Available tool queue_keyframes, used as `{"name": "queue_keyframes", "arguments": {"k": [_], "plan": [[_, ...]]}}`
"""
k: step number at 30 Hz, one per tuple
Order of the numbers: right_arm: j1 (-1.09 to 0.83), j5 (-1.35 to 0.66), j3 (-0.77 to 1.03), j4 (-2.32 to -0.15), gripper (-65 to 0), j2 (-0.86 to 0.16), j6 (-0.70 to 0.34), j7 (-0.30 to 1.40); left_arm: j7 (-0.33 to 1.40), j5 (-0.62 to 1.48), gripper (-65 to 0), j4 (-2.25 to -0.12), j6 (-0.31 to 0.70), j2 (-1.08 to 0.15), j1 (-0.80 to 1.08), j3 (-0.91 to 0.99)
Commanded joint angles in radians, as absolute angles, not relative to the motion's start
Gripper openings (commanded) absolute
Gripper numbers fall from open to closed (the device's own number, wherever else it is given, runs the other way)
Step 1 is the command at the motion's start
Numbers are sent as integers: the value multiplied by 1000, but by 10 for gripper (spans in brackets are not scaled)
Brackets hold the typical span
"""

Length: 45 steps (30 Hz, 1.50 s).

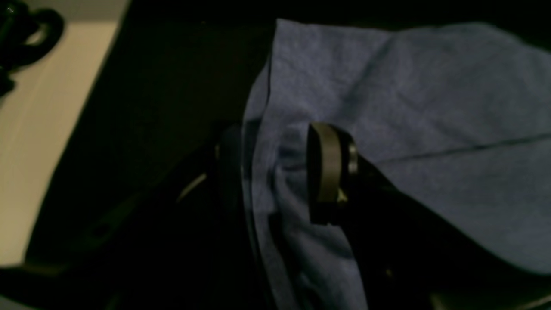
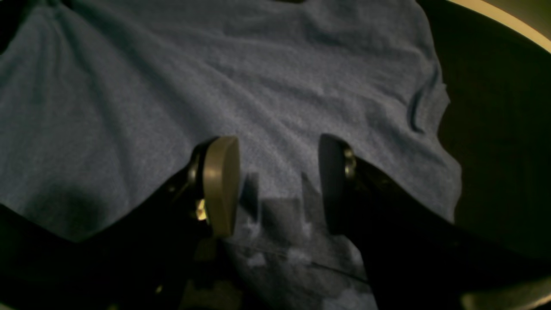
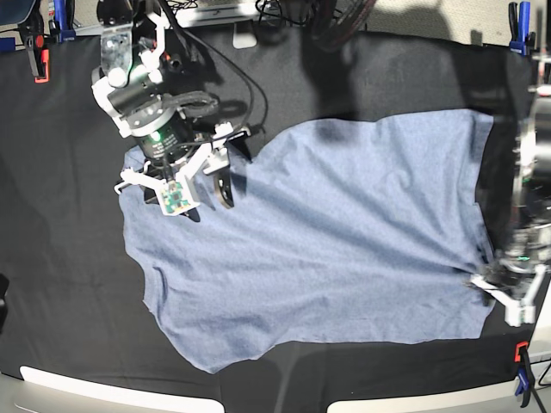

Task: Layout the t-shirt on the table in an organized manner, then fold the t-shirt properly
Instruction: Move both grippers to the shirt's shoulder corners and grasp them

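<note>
The blue-grey t-shirt (image 3: 327, 241) lies spread over the black table (image 3: 69, 258), wrinkled, with its plain side up. My right gripper (image 2: 277, 181) is open well above the shirt (image 2: 215, 77) near its upper left corner in the base view (image 3: 211, 194), with nothing between its fingers. My left gripper (image 1: 275, 163) is at the shirt's right edge (image 3: 495, 280). Its jaws stand apart, and a loose bunched fold of the shirt (image 1: 430, 107) lies between them. One grey pad (image 1: 329, 163) rests on the cloth; the other finger is dark and hard to see.
Red and blue clamps (image 3: 39, 60) (image 3: 521, 17) (image 3: 521, 370) hold the table cloth at its edges. Cables and equipment (image 3: 258, 13) sit along the far edge. The table's edge and pale floor (image 1: 26, 150) are close beside my left gripper.
</note>
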State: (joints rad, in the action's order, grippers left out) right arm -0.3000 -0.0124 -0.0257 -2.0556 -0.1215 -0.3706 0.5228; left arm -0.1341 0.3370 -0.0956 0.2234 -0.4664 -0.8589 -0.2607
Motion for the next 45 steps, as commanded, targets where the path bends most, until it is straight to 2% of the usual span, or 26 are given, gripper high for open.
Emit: {"name": "queue_keyframes", "arguments": {"k": [1,5,8,11,18,25,35,45], "plan": [[-291,-28,-25,-2075,-377,-125,-368,494,-132,380,-420,-139,253,-504,-876,-258],[-290,-30,-25,-2075,-377,-125,-368,494,-5,483,-420,-315,338,-587,-774,-255],[-283,-30,-25,-2075,-377,-125,-368,495,82,533,-420,-497,345,-648,-664,-241],[-278,-30,-25,-2075,-377,-125,-368,495,155,536,-420,-690,345,-687,-531,-141],[-277,-31,-25,-2075,-377,-125,-368,498,248,599,-420,-1038,345,-698,-198,196],[-277,-30,-25,-2075,-377,-125,-368,503,274,608,-419,-1314,345,-670,84,381],[-277,-30,-25,-2075,-377,-125,-368,503,306,641,-419,-1463,348,-540,356,484],[-277,-30,-25,-2075,-377,-127,-368,501,302,621,-419,-1501,349,-425,472,485]]}}
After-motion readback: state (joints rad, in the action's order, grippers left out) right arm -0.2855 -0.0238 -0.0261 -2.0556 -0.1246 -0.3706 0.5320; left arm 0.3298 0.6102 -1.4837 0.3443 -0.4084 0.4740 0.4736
